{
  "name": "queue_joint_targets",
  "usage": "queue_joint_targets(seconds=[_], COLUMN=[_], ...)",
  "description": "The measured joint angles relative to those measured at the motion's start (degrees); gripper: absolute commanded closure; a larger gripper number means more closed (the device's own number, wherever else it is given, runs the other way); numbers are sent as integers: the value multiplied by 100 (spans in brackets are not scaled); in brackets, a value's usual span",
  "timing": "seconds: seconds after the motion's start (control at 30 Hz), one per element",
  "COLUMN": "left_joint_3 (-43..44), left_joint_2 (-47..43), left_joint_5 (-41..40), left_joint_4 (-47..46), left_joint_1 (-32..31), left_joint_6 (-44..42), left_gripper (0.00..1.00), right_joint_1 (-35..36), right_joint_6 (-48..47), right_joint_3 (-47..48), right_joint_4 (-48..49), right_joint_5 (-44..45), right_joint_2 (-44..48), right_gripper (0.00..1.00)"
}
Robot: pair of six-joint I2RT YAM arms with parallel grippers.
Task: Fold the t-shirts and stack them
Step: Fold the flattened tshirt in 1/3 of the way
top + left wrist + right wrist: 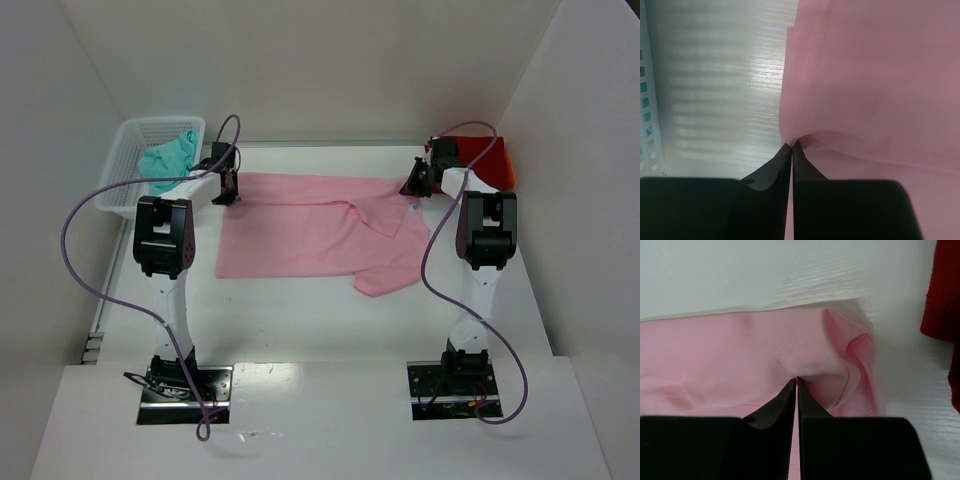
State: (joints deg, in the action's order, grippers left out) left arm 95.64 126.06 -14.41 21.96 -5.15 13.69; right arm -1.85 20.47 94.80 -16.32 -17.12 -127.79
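The light pink t-shirt (320,225) was laid mostly flat across the far middle of the white counter (300,320), stretched sideways between the two grippers. Its right part was seen creased and folded over, and one portion was pushed out toward the near side at the lower right.

The left gripper (791,147) was found at the shirt's far-left corner. In the left wrist view its jaws were pressed together, with no gap visible between them, and a small fold of the pink hem was pinched at their tips. Bare counter was shown to the left of that hem, and the wall of the white mesh basket (647,115) was seen at the view's left edge.

The right gripper (797,382) was placed at the shirt's far-right corner. Its jaws were likewise brought fully together, and a puckered ridge of pink cloth was clamped at their tips.

The bright red t-shirt (490,160) was lying folded in the far-right corner of the counter, just beyond the right gripper. In the right wrist view it was separated from the pink cloth by a strip of bare counter.

The teal t-shirt (168,158) was crumpled inside the basket at the far left, with part of it draped at the basket's near rim.
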Motion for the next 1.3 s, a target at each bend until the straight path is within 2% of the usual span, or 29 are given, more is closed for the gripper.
queue_joint_targets(seconds=[0.3, 0.7, 0.9, 1.03, 1.07, 1.13, 1.3], left_joint_3=[0, -11, -15, -15, -15, -15, -17], left_joint_2=[15, 15, 11, 11, 11, 11, 11], left_joint_5=[-59, -944, -1233, -1355, -1390, -1414, -1425], left_joint_4=[-15, -9, -7, -7, -7, -7, -7], left_joint_1=[-2, -9, -76, -144, -155, -168, -181], left_joint_6=[7, -13, -149, -212, -251, -291, -306], left_gripper=[100, 100, 94, 94, 93, 93, 93], right_joint_1=[0, 0, 0, 0, 0, 0, 17], right_joint_6=[-42, -61, -59, -50, -55, -55, -46], right_joint_3=[0, 2, 90, 131, 136, 153, 195], right_joint_4=[0, -9, -44, -52, -52, -48, -46], right_joint_5=[37, 61, 33, -17, -22, -92, -149], right_joint_2=[-9, -72, -184, -210, -210, -210, -210], right_gripper=[91, 91, 91, 77, 70, 62, 57])
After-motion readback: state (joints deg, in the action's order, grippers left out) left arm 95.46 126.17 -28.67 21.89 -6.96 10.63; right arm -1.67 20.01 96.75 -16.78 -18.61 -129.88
